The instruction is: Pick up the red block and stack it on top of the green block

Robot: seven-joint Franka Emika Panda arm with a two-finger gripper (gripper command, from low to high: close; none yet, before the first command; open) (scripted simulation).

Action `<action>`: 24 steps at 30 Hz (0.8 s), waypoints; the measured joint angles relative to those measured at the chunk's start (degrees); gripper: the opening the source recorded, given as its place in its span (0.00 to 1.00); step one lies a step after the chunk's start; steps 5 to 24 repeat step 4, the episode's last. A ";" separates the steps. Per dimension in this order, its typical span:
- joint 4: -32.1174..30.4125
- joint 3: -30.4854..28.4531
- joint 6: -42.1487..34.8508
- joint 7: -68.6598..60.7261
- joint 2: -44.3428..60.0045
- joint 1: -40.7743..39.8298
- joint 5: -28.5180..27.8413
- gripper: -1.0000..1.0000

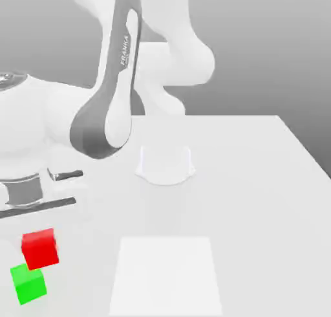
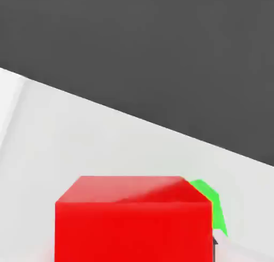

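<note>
And there's your red block (image 1: 40,250), clamped in the jaws by the look of it: it looms large and square-on in the hand view, far bigger than the green one behind, so you're judging it to be up off the worktop (image 1: 258,212). The grip reads level; guard that, no snatching at the wrist.

Now look just past it, below the jaws: the green block (image 1: 29,284), your landing spot. It pokes out beyond one edge of the red in the hand view, and in the exterior view it sits lower and toward the left, partly covered. That says you're probably off centre. Slide across at this height first, nice and easy, until the overlap looks even, and don't start down early or a corner could clip the green and shove it. The faces look turned differently too, so a little twist should line them up.

Then straight down, slow, feeling for contact. Don't press. Once it sits flat, part the jaws evenly and lift straight up, or you could drag the top block off.
</note>
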 joint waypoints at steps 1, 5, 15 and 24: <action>0.22 0.66 1.06 -0.79 1.40 -0.79 1.10 1.00; 0.22 0.66 1.06 -0.79 1.40 -0.79 1.10 1.00; 0.22 0.66 1.06 -0.79 1.40 -0.79 1.10 1.00; 0.22 0.66 1.06 -0.79 1.40 -0.79 1.10 1.00</action>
